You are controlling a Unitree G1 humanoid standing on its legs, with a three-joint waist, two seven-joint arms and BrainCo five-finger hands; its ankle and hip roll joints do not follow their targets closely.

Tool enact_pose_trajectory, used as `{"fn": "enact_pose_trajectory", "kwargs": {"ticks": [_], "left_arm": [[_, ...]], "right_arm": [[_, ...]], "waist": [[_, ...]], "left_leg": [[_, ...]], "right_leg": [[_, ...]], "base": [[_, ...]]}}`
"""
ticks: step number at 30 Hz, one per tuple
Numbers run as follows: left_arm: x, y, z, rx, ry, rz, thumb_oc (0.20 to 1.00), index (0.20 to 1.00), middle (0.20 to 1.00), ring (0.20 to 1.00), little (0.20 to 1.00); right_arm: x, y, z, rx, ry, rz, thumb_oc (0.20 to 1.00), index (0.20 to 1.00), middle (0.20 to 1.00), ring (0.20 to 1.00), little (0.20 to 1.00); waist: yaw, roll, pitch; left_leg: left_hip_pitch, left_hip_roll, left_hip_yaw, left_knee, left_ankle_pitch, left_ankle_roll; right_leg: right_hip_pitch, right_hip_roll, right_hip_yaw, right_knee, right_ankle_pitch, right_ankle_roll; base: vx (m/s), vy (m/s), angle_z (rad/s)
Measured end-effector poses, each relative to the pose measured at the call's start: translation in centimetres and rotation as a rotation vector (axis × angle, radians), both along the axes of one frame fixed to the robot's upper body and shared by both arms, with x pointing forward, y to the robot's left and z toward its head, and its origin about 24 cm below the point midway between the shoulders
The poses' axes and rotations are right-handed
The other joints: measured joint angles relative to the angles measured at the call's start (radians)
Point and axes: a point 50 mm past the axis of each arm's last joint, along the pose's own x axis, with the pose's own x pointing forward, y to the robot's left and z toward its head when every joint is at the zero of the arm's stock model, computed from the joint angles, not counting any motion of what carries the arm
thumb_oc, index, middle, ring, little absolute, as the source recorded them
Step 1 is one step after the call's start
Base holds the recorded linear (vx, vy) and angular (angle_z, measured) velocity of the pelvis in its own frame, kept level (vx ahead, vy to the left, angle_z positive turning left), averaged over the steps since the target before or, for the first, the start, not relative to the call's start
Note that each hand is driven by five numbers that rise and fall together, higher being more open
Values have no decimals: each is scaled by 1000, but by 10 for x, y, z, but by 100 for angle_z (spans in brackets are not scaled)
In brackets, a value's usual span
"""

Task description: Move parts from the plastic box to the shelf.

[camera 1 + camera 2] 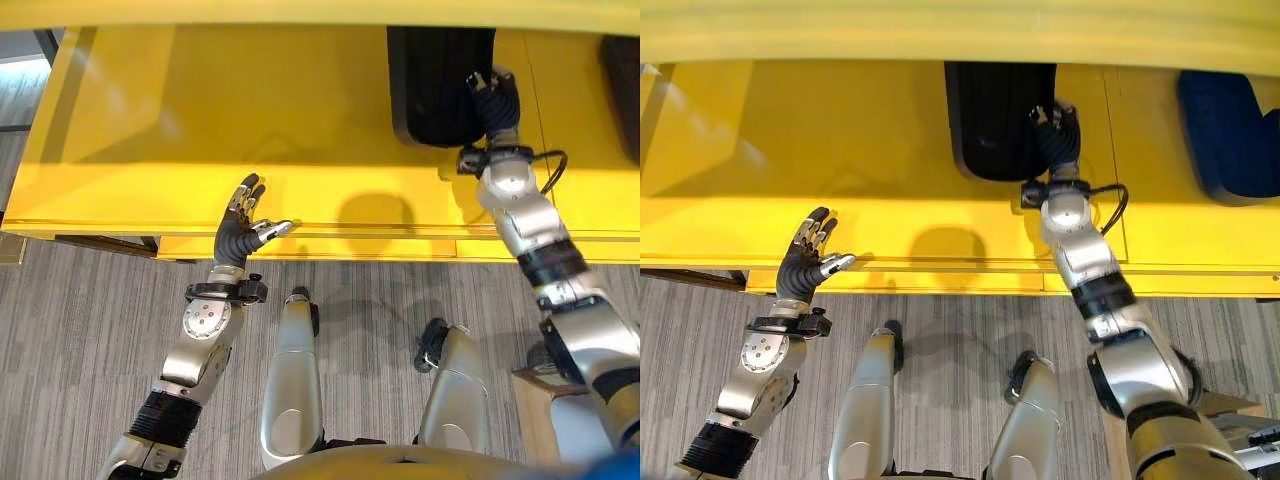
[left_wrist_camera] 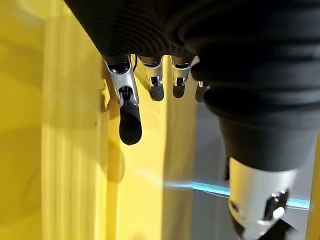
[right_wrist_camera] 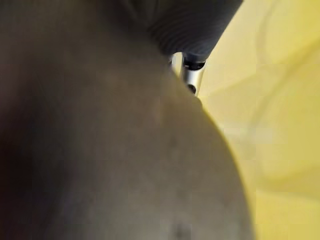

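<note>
The left hand hung spread and empty at the yellow shelf's front edge – bare shelf beyond; the right hand pressed against a black part, grip unreadable.

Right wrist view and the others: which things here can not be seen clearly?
- Right robot hand: its fingers lie against the black part on the yellow shelf; grasp cannot be told. The right wrist view is blocked by a dark blurred surface.
- Black part: its far end is cut off by the shelf's upper edge.
- Dark blue object: cut off at the right edge, unidentifiable.
- Left robot hand: open, empty.
</note>
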Motion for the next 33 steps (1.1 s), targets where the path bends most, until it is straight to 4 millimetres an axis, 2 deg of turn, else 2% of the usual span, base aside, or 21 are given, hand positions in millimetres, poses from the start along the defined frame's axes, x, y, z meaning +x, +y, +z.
{"fn": "enact_pose_trajectory", "kwargs": {"ticks": [3,6,9,11,13,23,33], "left_arm": [[-1,-1,1,-8,-9,-10,1000,1000,1000,1000,1000],[-1,-3,3,-11,-9,-27,1000,1000,1000,1000,1000],[-1,-4,4,-8,-12,-33,1000,1000,1000,1000,1000],[0,-6,4,-4,-10,-40,1000,1000,1000,1000,1000],[1,-7,4,-8,-11,-42,1000,1000,1000,1000,1000],[1,-9,-5,-9,21,-33,1000,1000,1000,1000,1000],[3,-11,-8,-7,32,-38,1000,1000,1000,1000,1000]], "right_arm": [[4,-4,17,3,-21,-43,200,200,200,200,200],[13,-8,17,-57,36,-96,200,200,200,200,200],[17,-14,7,-98,107,-124,200,200,200,200,200],[19,-27,-19,-192,231,-183,200,200,200,200,200],[18,-34,-28,-205,272,-206,200,200,200,200,200],[14,-54,-46,-231,349,-267,200,200,200,200,200],[12,-60,-51,-215,375,-289,200,200,200,200,200]], "waist": [[5,-1,0],[7,-1,0],[7,-1,0],[10,0,-1],[11,0,-1],[2,5,-17],[2,11,-24]], "left_leg": [[-6,-5,0,-2,0,0],[-10,-10,0,-2,2,-5],[-15,-17,0,-2,2,-4],[-15,-18,0,0,2,-3],[-13,-17,0,0,-7,2],[1,-17,4,5,-10,2],[1,-17,4,14,-15,4]], "right_leg": [[1,-6,-8,-8,0,0],[1,-10,-9,-12,3,4],[1,-15,-12,-16,5,9],[3,-15,-10,-21,7,11],[4,-14,-10,-21,6,12],[17,-14,-5,-23,9,16],[19,-14,-3,-19,7,17]], "base": [[-22,6,5],[-22,0,4],[-11,-1,5],[33,-9,-1],[-5,-1,-2],[9,-4,-1],[-1,0,0]]}}
